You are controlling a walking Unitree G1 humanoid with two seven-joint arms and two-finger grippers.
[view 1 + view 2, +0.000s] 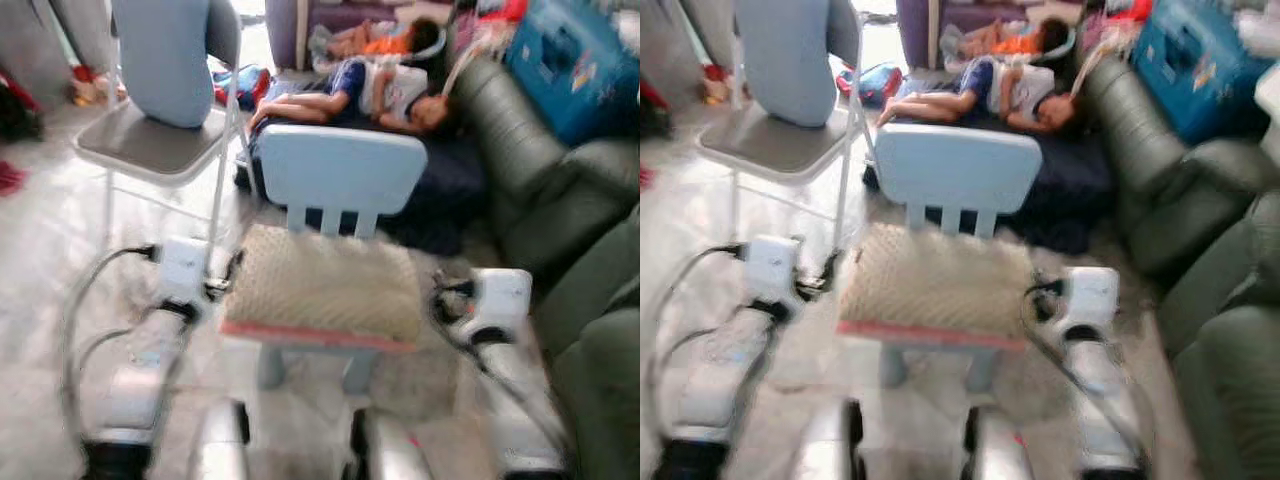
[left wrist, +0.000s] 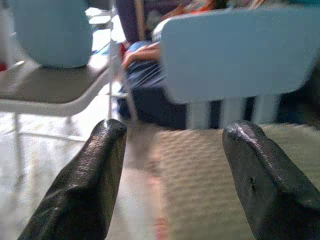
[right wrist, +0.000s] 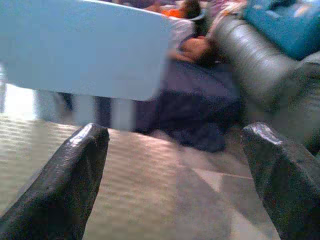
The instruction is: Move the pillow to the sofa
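A flat beige woven pillow (image 1: pixel 320 285) with a pinkish front edge lies on the seat of a small light-blue child's chair (image 1: pixel 340 165) right in front of me. My left gripper (image 2: pixel 175 135) is open beside the pillow's left edge, with its black fingers (image 2: pixel 87 175) spread. At the pillow's right edge my right gripper (image 3: pixel 175 135) is open too, with nothing between its fingers (image 3: pixel 65 180). Neither gripper touches the pillow as far as the blur lets me tell. The dark green leather sofa (image 1: pixel 540 190) runs along the right side.
A grey folding chair (image 1: pixel 150 145) with a pale blue cushion (image 1: pixel 165 55) stands at the far left. One person lies on a dark mattress on the floor behind the small chair, and another lies beyond it. A blue bag (image 1: pixel 575 60) rests on the sofa's far end.
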